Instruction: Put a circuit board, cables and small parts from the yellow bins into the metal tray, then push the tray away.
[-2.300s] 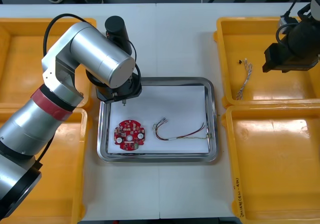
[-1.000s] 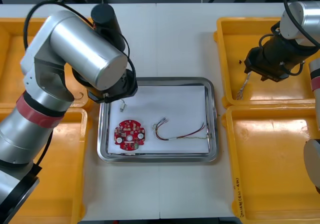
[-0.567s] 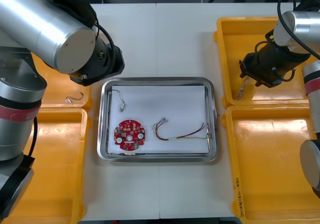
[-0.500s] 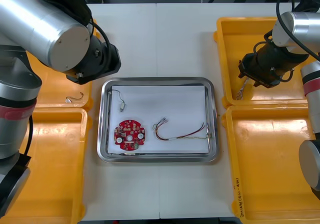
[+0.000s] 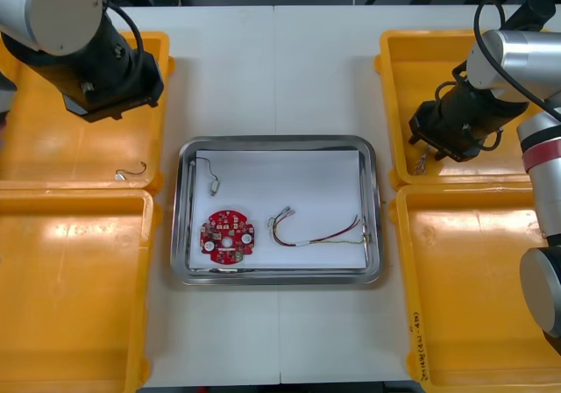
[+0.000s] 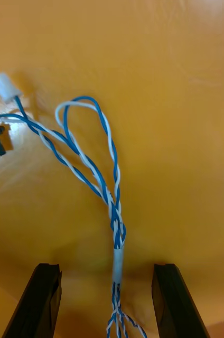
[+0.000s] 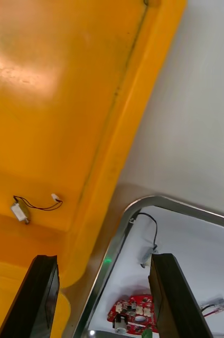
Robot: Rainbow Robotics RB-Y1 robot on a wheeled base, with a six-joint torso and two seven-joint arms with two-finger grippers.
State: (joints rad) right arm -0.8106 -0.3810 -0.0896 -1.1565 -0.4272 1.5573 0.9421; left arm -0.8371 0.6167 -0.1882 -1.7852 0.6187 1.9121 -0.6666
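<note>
While the board [image 5: 227, 237] sits in the tray [image 5: 279, 139], right gripper [image 6: 104, 272] hangs low in far right bin [image 5: 438, 68], fingers spread astride blue-white cable [image 6: 115, 222], apparently lined up to pinch it; left gripper [image 7: 104, 264] spread, empty, over far left bin [image 5: 53, 160].

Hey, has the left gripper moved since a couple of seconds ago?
Yes. The left gripper has swung off the metal tray's far left corner and is now over the far yellow bin on the left, well away from the tray.

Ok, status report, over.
Right pincer open over blue-white cable in far right bin. Left pincer open over far left bin. Tray holds board, red-yellow cable, black cable. Nothing blocking.
</note>
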